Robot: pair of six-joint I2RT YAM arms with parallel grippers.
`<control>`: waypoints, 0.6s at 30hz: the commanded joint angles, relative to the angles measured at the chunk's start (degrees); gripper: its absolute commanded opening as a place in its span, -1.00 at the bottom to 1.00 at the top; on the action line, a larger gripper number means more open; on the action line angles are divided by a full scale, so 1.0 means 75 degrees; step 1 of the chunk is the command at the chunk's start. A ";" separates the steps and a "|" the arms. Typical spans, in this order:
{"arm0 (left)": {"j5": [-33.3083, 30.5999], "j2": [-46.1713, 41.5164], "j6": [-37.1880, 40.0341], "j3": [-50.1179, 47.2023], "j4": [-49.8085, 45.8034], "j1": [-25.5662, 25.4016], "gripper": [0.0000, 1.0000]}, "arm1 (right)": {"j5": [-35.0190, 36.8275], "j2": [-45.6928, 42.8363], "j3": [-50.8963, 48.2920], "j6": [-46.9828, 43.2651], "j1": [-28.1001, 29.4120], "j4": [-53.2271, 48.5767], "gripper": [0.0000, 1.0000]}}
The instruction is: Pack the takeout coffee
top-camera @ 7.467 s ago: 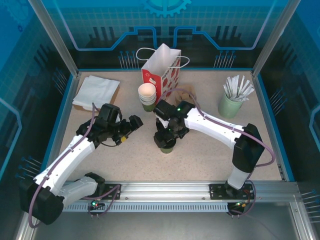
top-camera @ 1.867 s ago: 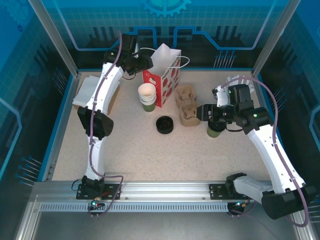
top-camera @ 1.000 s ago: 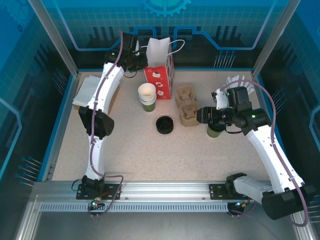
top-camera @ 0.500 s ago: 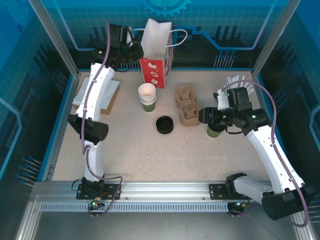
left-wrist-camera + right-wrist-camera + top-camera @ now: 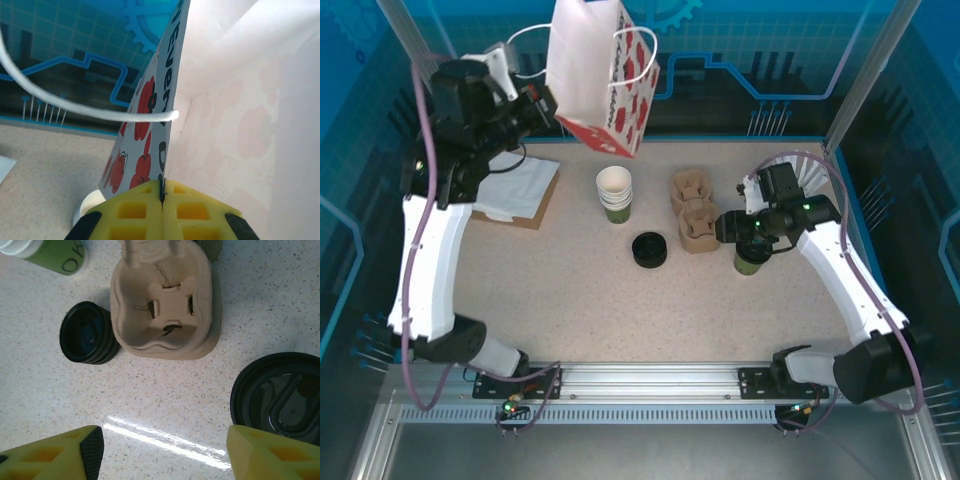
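The left gripper point(image 5: 162, 199) is pinching the bag point(image 5: 605, 70) while the right gripper point(image 5: 730, 228), jaws spread, is hovering at eleven o'clock of the cup point(image 5: 749, 264), probably light and squashy, best held mid-side.

Speckled table point(image 5: 620, 310); on it white napkins point(image 5: 515, 185), stacked paper cups point(image 5: 614, 195), black lids point(image 5: 649, 250), pulp carriers point(image 5: 692, 210), lidded green coffee cup point(image 5: 750, 263)

Red flower print on white paper gift bag point(image 5: 605, 75); dark green paper cup point(image 5: 748, 264) with round black plastic lid point(image 5: 280, 395); brown pulp cup carriers point(image 5: 692, 212); beige speckled table point(image 5: 620, 320).
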 commanded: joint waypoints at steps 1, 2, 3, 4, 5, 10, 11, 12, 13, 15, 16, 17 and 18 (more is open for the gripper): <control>-0.0279 -0.1022 -0.0414 -0.0805 -0.0197 0.0056 -0.92 | 0.0156 0.0358 0.0326 -0.0119 0.0086 -0.0116 0.33; -0.0309 -0.1360 -0.0483 -0.1017 -0.0383 0.0063 -0.92 | 0.0225 0.0484 0.0376 -0.0072 0.0090 -0.0118 0.33; -0.0391 -0.1707 -0.0563 -0.1205 -0.0631 0.0055 -0.92 | 0.0296 0.0597 0.0434 -0.0037 0.0088 -0.0113 0.32; -0.0501 -0.2010 -0.0635 -0.1375 -0.0832 0.0059 -0.92 | 0.0339 0.0683 0.0472 -0.0021 0.0080 -0.0115 0.32; -0.0615 -0.2382 -0.0727 -0.1561 -0.1071 0.0056 -0.92 | 0.0402 0.0792 0.0533 0.0009 0.0080 -0.0123 0.32; -0.0670 -0.3795 -0.1297 -0.2436 -0.2113 0.0054 -0.92 | 0.0490 0.1284 0.0863 -0.0018 0.0069 -0.0142 0.32; -0.0606 -0.3945 -0.1392 -0.2521 -0.2369 0.0063 -0.92 | 0.0491 0.1411 0.0958 -0.0029 0.0068 -0.0161 0.32; -0.0541 -0.4062 -0.1504 -0.2573 -0.2586 0.0059 -0.92 | 0.0471 0.1547 0.1057 -0.0073 0.0062 -0.0174 0.32; -0.0490 -0.4136 -0.1627 -0.2627 -0.2780 0.0062 -0.92 | 0.0477 0.1655 0.1133 -0.0095 0.0048 -0.0178 0.32; -0.0236 -0.4289 -0.1828 -0.2891 -0.3060 0.0056 -0.92 | 0.0442 0.1915 0.1297 -0.0173 0.0038 -0.0160 0.31; -0.0138 -0.4349 -0.1931 -0.3046 -0.3154 0.0050 -0.92 | 0.0449 0.2027 0.1359 -0.0203 0.0035 -0.0149 0.31; -0.0030 -0.4422 -0.2035 -0.3272 -0.3222 0.0056 -0.92 | 0.0467 0.2164 0.1447 -0.0232 0.0022 -0.0177 0.30; 0.0096 -0.4497 -0.2150 -0.3514 -0.3258 0.0056 -0.92 | 0.0510 0.2279 0.1517 -0.0287 0.0011 -0.0183 0.29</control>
